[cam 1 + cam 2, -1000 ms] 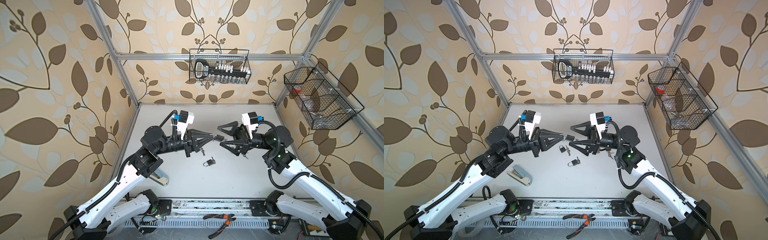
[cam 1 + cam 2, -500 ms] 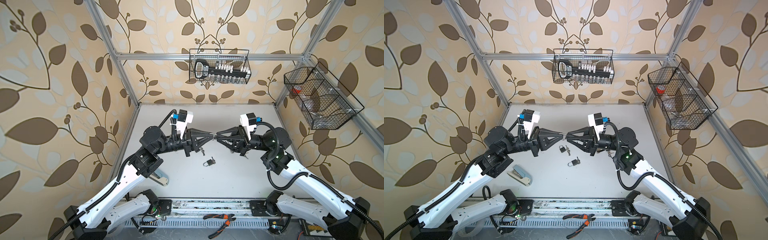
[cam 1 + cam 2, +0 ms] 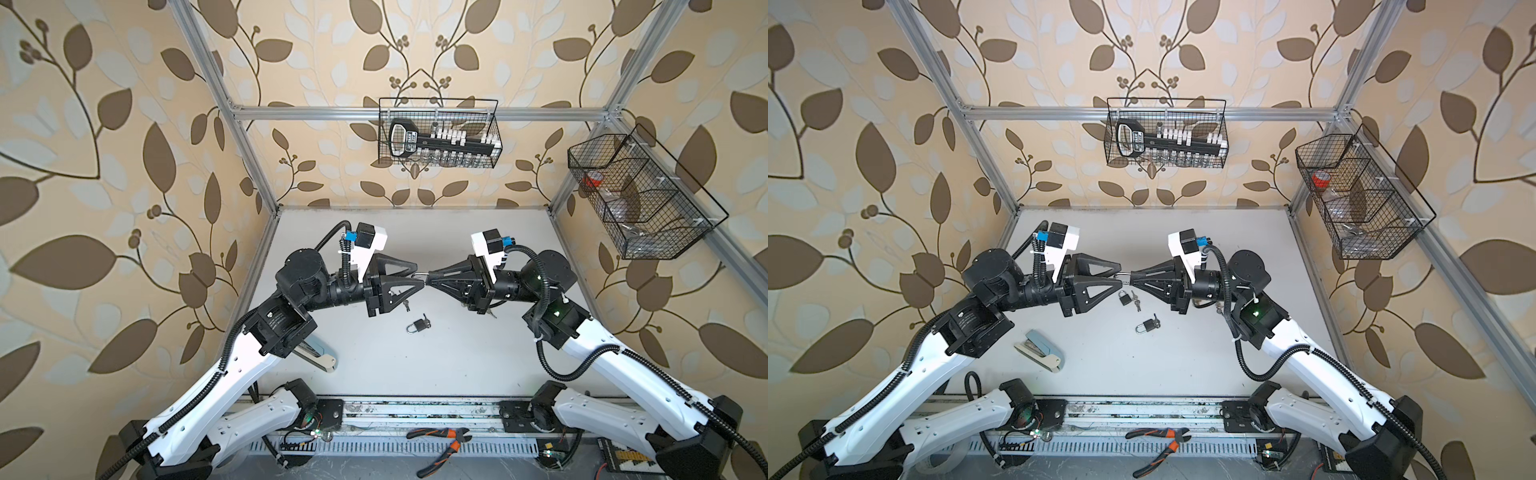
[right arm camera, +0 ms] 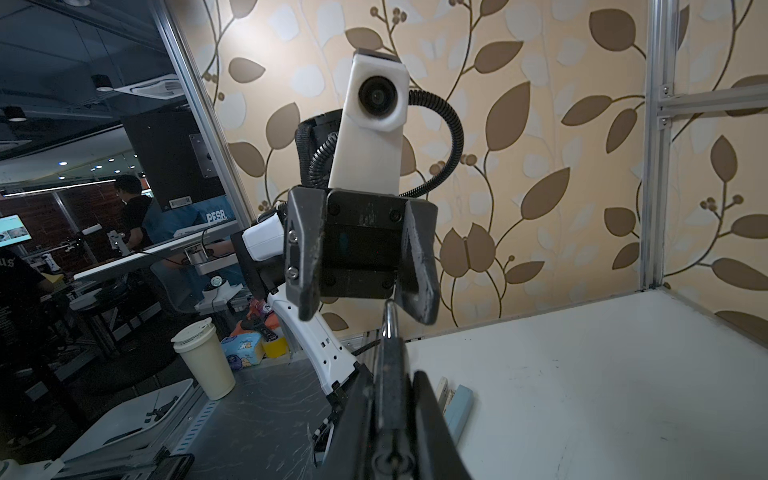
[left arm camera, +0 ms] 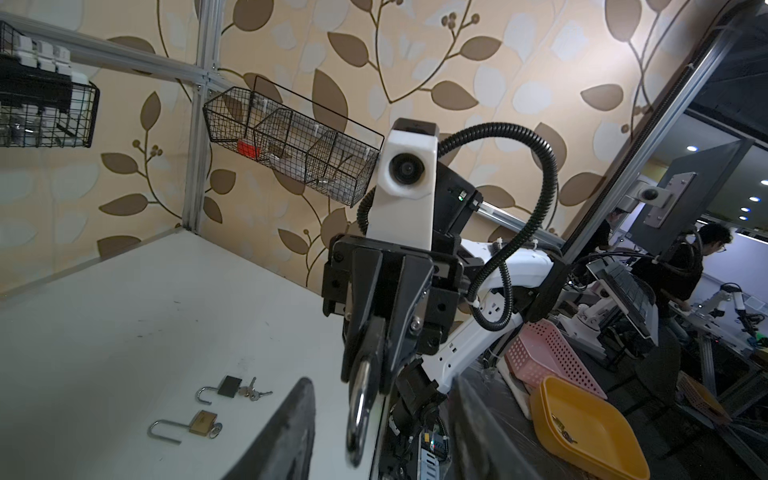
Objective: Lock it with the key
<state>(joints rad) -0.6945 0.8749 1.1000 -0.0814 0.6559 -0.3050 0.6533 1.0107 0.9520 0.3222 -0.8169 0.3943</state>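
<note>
A dark padlock with a silver shackle [image 5: 359, 409] hangs in mid-air above the table between the two arms. My right gripper [image 4: 390, 399] is shut on the padlock's body [image 4: 388, 374], and the shackle [image 4: 388, 320] points at my left gripper [image 4: 365, 313]. In both top views my left gripper [image 3: 419, 274] stands open with its fingertips on either side of the shackle [image 3: 1124, 274] and not pressing it. On the table below lie a black padlock [image 3: 1122, 297] with loose keys [image 3: 1135, 301] beside it, and a brass padlock [image 5: 200, 423] with a key [image 5: 215, 430] in it.
A blue-grey stapler [image 3: 1038, 353] lies on the table near the left arm. Wire baskets hang on the back wall [image 3: 440, 133] and on the right wall [image 3: 640, 199]. Pliers [image 3: 440, 440] rest on the front rail.
My right gripper has moved in and shut on the padlock's body. My left gripper, which was shut on the padlock, has opened and let it go.
</note>
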